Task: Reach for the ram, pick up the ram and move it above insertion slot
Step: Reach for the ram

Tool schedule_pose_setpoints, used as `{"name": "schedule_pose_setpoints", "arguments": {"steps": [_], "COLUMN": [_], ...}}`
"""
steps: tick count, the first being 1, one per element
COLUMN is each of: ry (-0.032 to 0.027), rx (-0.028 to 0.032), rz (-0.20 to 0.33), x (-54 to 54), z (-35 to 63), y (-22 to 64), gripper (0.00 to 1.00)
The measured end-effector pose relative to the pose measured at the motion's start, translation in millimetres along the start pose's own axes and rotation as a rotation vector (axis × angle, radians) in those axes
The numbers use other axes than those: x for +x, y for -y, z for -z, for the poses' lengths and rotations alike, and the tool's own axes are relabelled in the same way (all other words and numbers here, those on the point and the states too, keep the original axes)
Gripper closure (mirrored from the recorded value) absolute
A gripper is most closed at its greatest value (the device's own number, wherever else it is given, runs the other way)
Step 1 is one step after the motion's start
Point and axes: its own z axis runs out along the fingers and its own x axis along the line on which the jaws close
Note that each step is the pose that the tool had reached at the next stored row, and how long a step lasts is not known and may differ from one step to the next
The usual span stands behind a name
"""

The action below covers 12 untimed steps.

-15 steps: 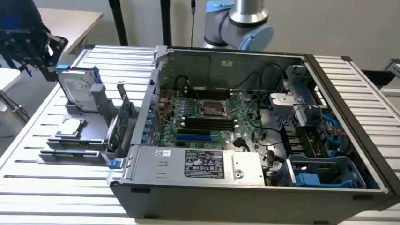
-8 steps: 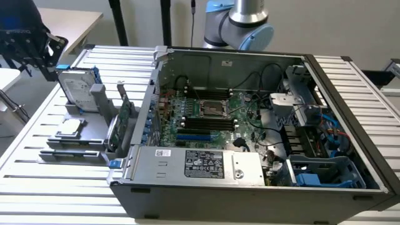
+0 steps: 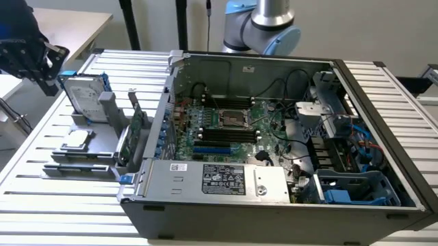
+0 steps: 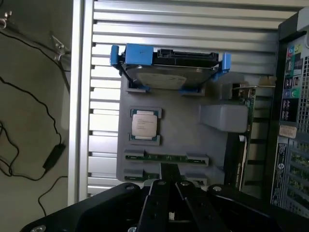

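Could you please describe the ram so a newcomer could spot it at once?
At the exterior view's left, beside the open computer case, sits a grey holder tray. The ram is the thin green strip slotted beside the square processor, far slimmer than the blue-railed hard drive.

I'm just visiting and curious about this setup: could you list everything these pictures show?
computer case: one, grey, open, on the slatted table
hard drive: one, silver with blue rails, upright in the grey holder
processor chip: one, silver, flat in holder
ram: two, green, flat in holder
expansion card: one, green, upright beside case
cables: black, beside table
arm: one, silver and blue, behind case
hand: one, black, by hard drive
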Motion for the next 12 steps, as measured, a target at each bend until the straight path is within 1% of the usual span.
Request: {"name": "schedule_pose_setpoints", "arguments": {"steps": [7,10,12], "ry": [0.0002,0.0001,0.0000], "rx": [-0.0002,-0.0001,-0.0001], "rz": [0.001,0.001,0.002], "x": [1.2,1.5,1.0], "z": [0.6,0.6,0.6], "y": [30.5,41.8,47.3], "gripper": [0.89,0.89,0.89]}}
